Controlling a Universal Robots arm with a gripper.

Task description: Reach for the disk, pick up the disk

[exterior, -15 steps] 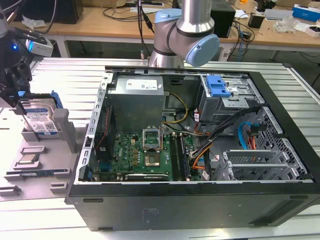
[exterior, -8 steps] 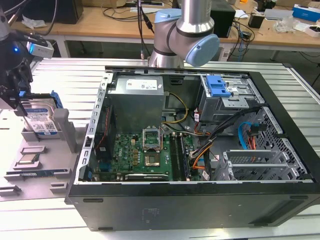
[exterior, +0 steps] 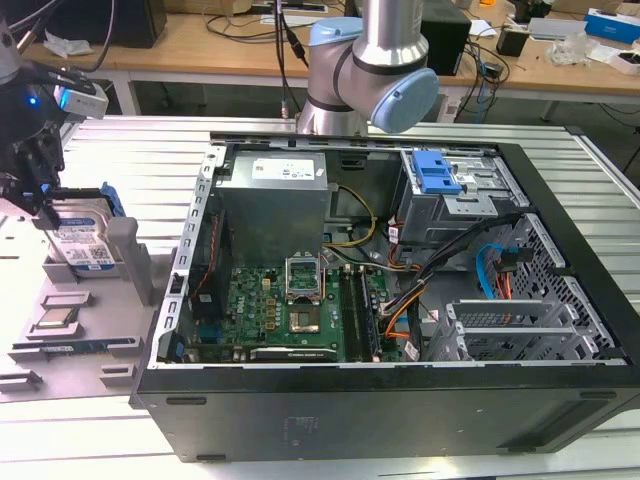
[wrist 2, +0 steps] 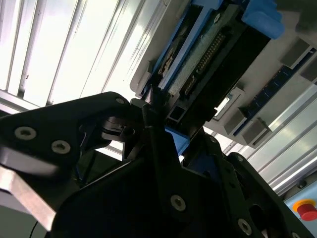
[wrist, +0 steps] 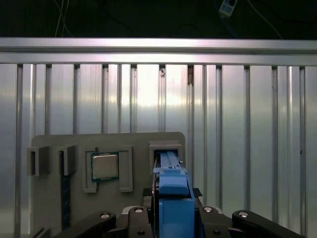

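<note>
The disk [exterior: 88,243] stands on edge in a slot of the grey holder [exterior: 125,255] at the exterior view's left, its white-and-blue label facing the camera and a blue bracket around it. My gripper [exterior: 40,205] is at the disk's left end, one finger on each face, shut on it. In the first wrist view the disk's blue bracket [wrist: 173,191] runs from the holder slot back between my fingers [wrist: 134,214]. In the second wrist view I see the disk [wrist 2: 208,54] edge on, with a black fingertip [wrist 2: 152,104] against it.
An open computer case [exterior: 400,410] lies to the exterior view's right of the holder, the arm's base [exterior: 370,70] behind it. The holder also carries a grey chip [wrist: 105,166] and a memory stick [exterior: 75,347]. The ribbed metal table [wrist: 237,124] surrounds everything.
</note>
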